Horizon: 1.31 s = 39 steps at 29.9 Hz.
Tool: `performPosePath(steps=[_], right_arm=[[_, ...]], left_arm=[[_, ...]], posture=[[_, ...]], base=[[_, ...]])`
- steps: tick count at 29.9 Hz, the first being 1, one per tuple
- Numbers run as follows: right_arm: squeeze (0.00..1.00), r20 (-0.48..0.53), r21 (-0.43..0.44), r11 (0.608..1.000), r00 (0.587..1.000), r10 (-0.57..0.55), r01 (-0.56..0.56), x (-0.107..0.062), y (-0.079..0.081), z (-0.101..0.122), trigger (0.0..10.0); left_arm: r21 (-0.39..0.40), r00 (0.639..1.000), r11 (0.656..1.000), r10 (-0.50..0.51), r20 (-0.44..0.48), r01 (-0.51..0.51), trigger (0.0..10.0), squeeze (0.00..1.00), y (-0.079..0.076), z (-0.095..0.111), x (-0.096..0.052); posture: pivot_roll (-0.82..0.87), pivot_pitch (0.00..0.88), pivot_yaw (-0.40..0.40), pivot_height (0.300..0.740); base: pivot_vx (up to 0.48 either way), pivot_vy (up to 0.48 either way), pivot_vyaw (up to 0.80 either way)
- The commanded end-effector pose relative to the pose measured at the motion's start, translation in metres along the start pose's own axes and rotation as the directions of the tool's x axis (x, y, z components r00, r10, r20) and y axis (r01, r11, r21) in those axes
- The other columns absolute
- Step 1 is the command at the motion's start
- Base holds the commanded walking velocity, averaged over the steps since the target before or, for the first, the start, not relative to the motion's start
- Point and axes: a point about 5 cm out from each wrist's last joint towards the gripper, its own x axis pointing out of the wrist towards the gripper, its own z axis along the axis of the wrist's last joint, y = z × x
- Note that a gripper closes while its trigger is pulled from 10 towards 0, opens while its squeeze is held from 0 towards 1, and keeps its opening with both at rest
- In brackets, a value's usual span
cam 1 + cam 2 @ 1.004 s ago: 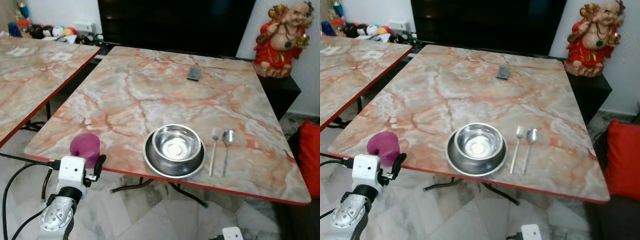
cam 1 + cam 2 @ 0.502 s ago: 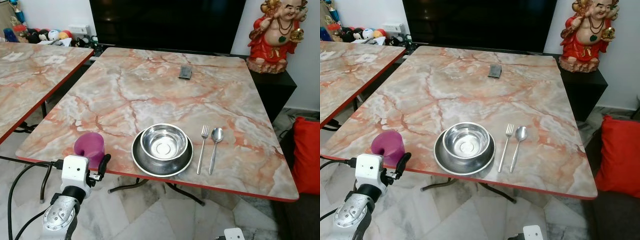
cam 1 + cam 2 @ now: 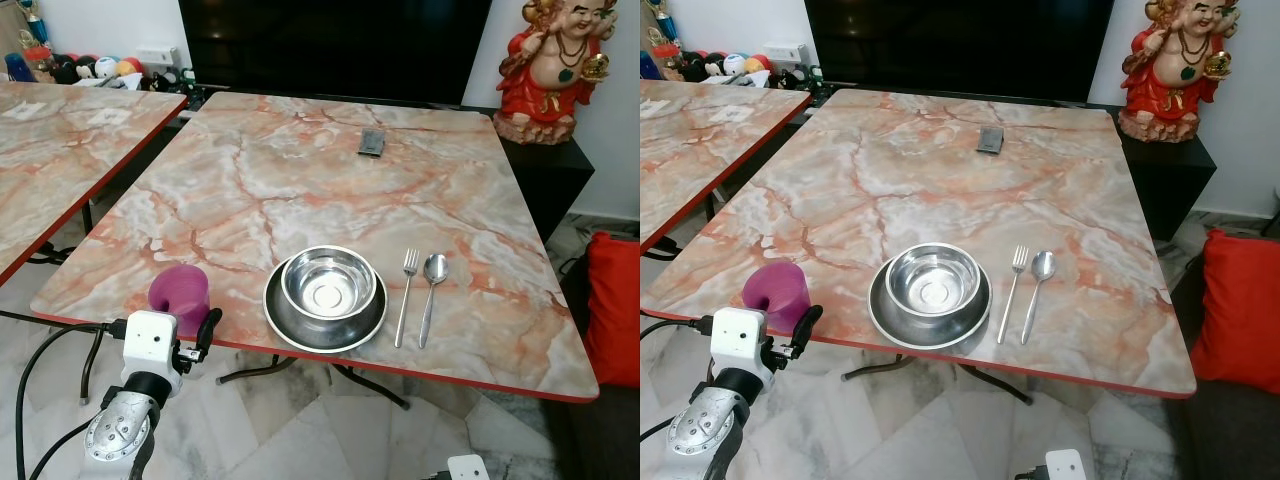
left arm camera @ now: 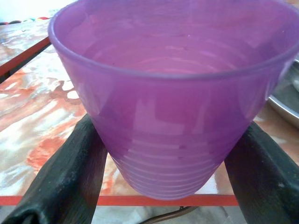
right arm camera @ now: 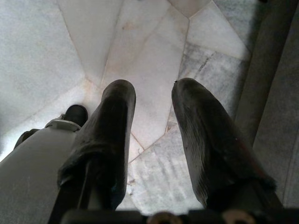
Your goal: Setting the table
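Left tool (image 4: 163, 154) stays clamped on the translucent purple plastic cup (image 3: 180, 296) at the marble surface (image 3: 300, 190) near edge, left of the steel bowl (image 3: 327, 283). Nothing moved this half second. Right tool (image 5: 152, 140) hangs empty, fingers apart. You still need to place the cup.

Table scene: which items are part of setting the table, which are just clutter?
Job:
purple cup, held in left gripper
bowl on plate
fork
spoon

Clutter:
small dark object, far side of table
red statue
red cushion
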Motion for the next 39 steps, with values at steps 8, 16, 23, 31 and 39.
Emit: performPosePath(steps=[8,16,23,31,39], right_arm=[[0.00,-0.017,0.000,1.000,1.000,0.004,-0.004,0.000,0.001,-0.003,10.0],[0.00,-0.017,-0.001,1.000,1.000,0.005,-0.005,0.000,0.001,-0.003,10.0],[0.00,-0.017,-0.003,1.000,1.000,0.007,-0.007,0.000,0.001,-0.003,10.0],[0.00,-0.017,-0.003,1.000,1.000,0.008,-0.008,0.000,0.001,-0.002,10.0],[0.00,-0.019,-0.003,1.000,1.000,0.009,-0.010,0.000,0.002,-0.002,10.0]], left_arm=[[-0.011,1.000,1.000,0.004,0.017,-0.004,10.0,0.00,0.001,0.005,0.001],[-0.017,1.000,1.000,0.000,0.021,0.000,10.0,0.00,0.000,0.006,0.001],[-0.024,0.999,1.000,-0.016,0.040,0.017,10.0,0.00,-0.002,0.011,0.003],[-0.095,0.995,0.990,-0.102,0.010,0.102,10.0,0.00,-0.003,0.013,0.007],[-0.092,0.989,0.986,-0.143,-0.029,0.140,10.0,0.00,0.012,0.012,0.012]], posture=[[0.05,0.099,-0.024,0.740],[0.05,0.100,-0.024,0.740],[0.05,0.103,-0.025,0.740],[0.05,0.107,-0.024,0.740],[0.05,0.110,-0.022,0.740]], base=[[0.329,0.000,0.00],[0.332,0.000,0.00],[0.000,0.000,0.00],[0.000,0.000,0.00],[0.000,0.000,0.00]])
